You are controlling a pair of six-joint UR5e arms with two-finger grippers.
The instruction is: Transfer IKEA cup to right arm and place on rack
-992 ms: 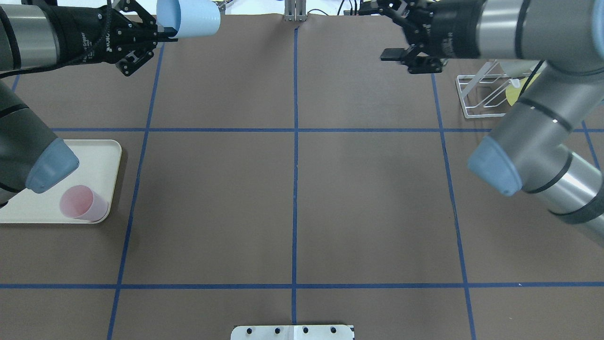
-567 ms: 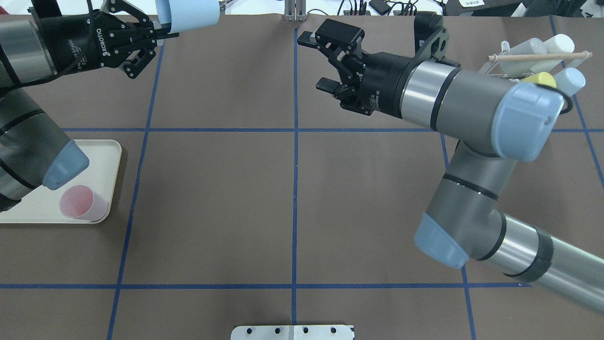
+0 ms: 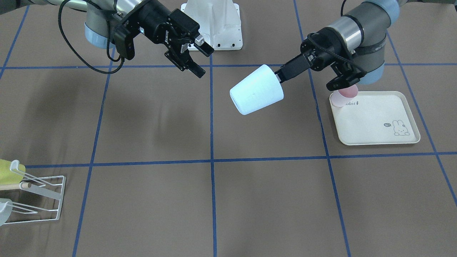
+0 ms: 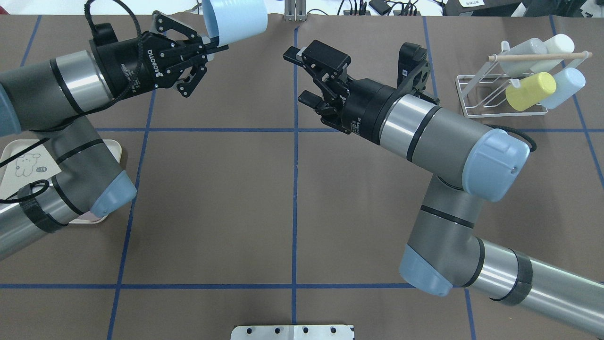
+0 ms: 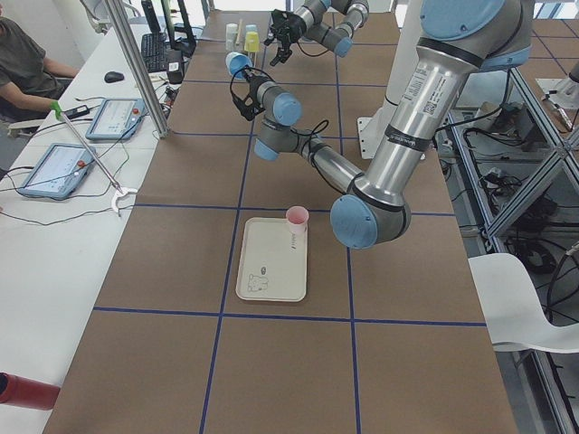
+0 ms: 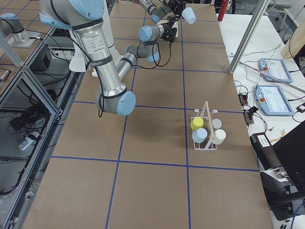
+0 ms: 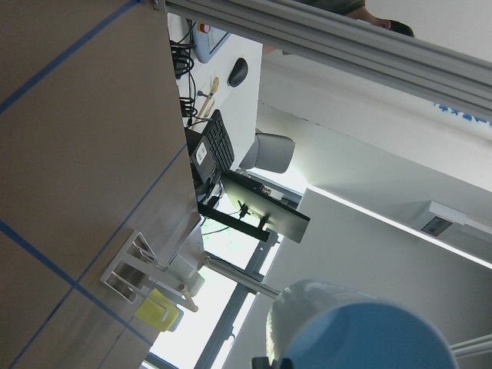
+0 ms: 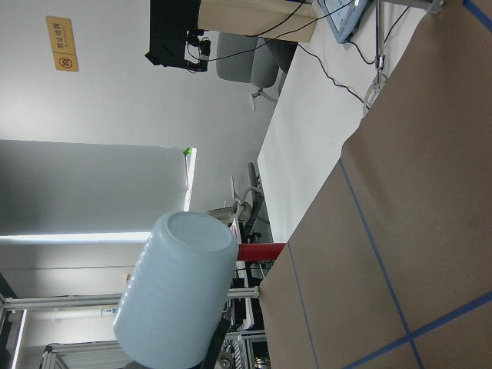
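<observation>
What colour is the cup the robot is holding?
The cup is pale blue, clearest in the front-facing view.

Front view: the left pincer [image 3: 279, 76] linkage covers the upper part of the pale-pink plastic cup [image 3: 348, 93]. The white wire-frame rack [image 3: 61, 197] is cropped by the left edge, and the yellow plastic cup [image 3: 9, 167] on it shows only a corner.

Overhead view: the light-blue tapered plastic cup [image 4: 236, 21] is cut by the top edge. The cream rabbit-print rectangular tray [image 4: 9, 153] on the counter is largely under the left arm and clipped at the left edge. The pink cup is almost wholly hidden beneath that arm's elbow.

Left wrist view: the bottom edge cuts the blue cup.

Side views: the pincer's hold is too small to judge.
</observation>
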